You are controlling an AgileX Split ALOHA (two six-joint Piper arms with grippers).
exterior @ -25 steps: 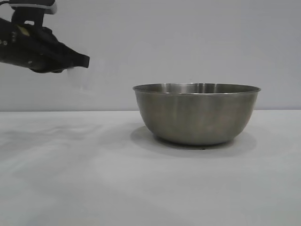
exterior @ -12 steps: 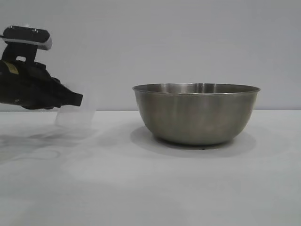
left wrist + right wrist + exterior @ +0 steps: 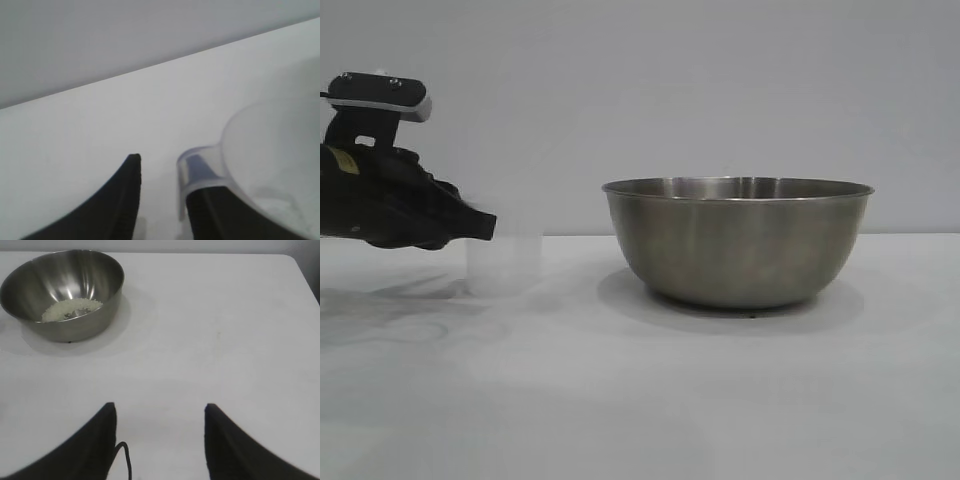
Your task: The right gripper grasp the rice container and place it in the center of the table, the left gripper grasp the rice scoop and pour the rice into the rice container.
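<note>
Your left gripper has its jaws parted, yet one finger sits tucked under the handle of the rice scoop, which stands upright on the table, well left of the rice container. Pull back crooked and that finger could snag the handle — tipping the light scoop over. The rice already lies in the container. Your right gripper hangs spread and empty, away from the container — leave it parked.
</note>
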